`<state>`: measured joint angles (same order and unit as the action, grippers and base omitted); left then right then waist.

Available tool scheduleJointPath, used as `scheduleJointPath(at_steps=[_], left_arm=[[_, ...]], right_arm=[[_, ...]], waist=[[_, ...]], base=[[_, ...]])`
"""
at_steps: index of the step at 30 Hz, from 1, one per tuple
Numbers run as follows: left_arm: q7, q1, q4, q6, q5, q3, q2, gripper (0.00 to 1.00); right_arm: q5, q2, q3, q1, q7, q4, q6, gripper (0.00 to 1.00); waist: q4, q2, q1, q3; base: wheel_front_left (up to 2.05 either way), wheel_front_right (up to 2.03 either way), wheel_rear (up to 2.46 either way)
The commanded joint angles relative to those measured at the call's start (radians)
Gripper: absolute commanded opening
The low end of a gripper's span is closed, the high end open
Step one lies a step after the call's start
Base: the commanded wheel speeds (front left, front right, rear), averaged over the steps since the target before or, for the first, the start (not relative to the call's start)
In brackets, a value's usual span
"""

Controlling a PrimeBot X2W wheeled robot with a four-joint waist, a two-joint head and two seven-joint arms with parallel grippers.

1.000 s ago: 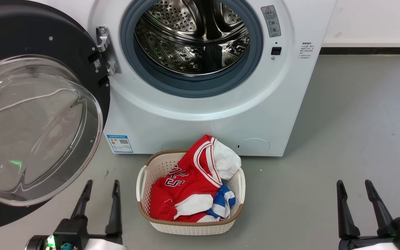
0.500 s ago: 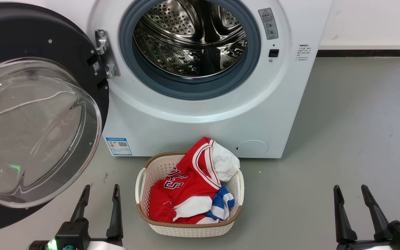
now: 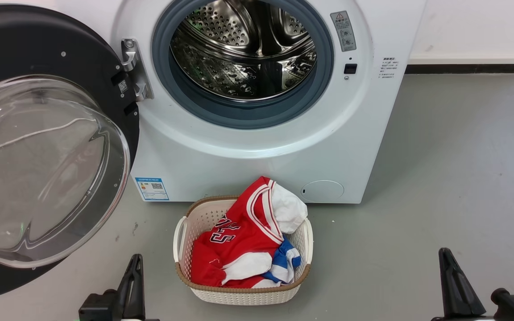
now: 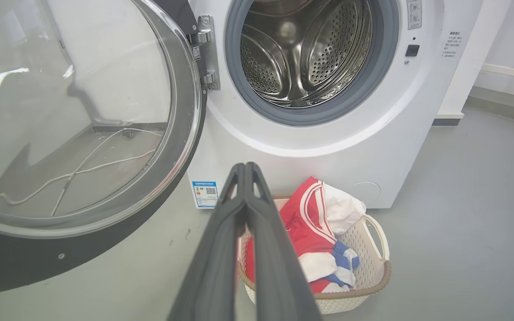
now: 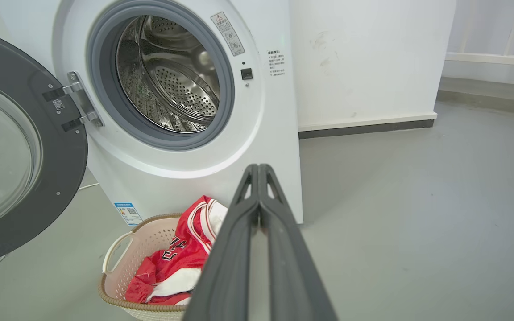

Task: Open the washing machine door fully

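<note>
The door (image 3: 51, 49) hangs wide off the machine's (image 3: 257, 169) left side, drum (image 3: 243, 58) bared. The left gripper (image 4: 244, 166) and right gripper (image 5: 257, 167) are both clenched on nothing. Raised carelessly, the left could clip the door's rim and swing it shut.

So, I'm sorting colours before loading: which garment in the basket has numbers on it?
The red jersey, with dark numerals on its front; the white piece and the blue-and-white piece beside it show none.
</note>
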<state>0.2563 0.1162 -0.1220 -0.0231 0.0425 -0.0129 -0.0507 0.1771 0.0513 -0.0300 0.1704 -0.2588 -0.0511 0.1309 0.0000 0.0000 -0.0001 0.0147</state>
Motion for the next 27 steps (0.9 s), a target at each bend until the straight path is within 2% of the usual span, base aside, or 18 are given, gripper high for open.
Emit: scheduleJointPath(at_steps=[1, 27], left_arm=[[-0.009, -0.014, 0.004, -0.002, 0.029, -0.007, 0.0, 0.0], [-0.125, -0.084, -0.033, -0.037, 0.53, -0.036, 0.0, 0.0]], right_arm=[[0.029, 0.001, 0.001, -0.003, 0.002, 0.009, 0.0, 0.0], [0.514, 0.026, 0.005, -0.095, 0.097, -0.055, 0.0, 0.0]], waist=[[0.0, 0.0, 0.0001, 0.0], [0.0, 0.0, 0.0001, -0.004]], base=[[0.0, 0.0, 0.0], [0.0, 0.0, 0.0]])
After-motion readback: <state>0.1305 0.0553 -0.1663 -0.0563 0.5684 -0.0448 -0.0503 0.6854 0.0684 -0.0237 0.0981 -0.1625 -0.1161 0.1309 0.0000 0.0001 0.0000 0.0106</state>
